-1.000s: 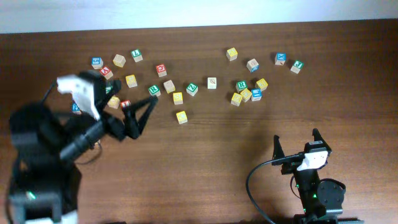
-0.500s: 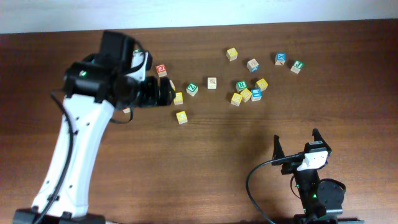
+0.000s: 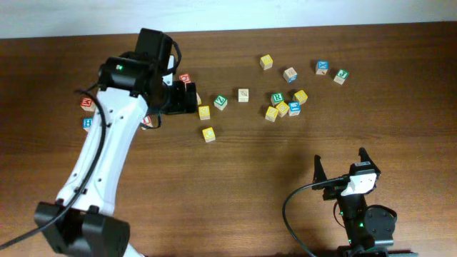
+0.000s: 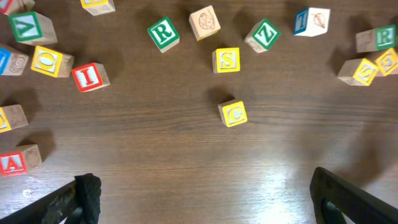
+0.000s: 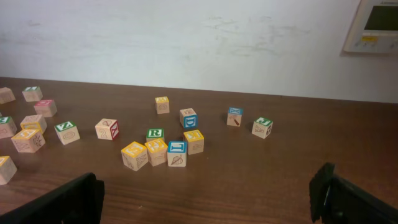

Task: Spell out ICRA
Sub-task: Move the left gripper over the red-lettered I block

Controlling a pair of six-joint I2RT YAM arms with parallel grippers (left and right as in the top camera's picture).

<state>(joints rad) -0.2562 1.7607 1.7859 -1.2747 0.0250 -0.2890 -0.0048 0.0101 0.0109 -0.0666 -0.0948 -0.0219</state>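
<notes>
Lettered wooden blocks lie scattered on the far half of the table. In the left wrist view I see a red I block (image 4: 90, 76), a yellow C block (image 4: 232, 114), a green R block (image 4: 163, 33) and a red A block (image 4: 18, 160). The C also shows in the overhead view (image 3: 208, 133). My left gripper (image 3: 183, 100) hangs open and empty high above the left cluster, and in its wrist view (image 4: 211, 202) the fingers sit well short of the C. My right gripper (image 3: 341, 168) is open and empty at the near right, far from every block; the right wrist view (image 5: 208, 199) shows the same.
A yellow S block (image 4: 226, 60) and a green Z block (image 4: 262, 35) lie just beyond the C. A second cluster with another green R block (image 3: 277, 98) lies at the far right. The left arm hides several blocks of the left cluster from overhead. A white wall runs behind the table's far edge.
The left arm has come down and reached out over the left cluster, its gripper now pointing down at the blocks. The right arm has not moved.
</notes>
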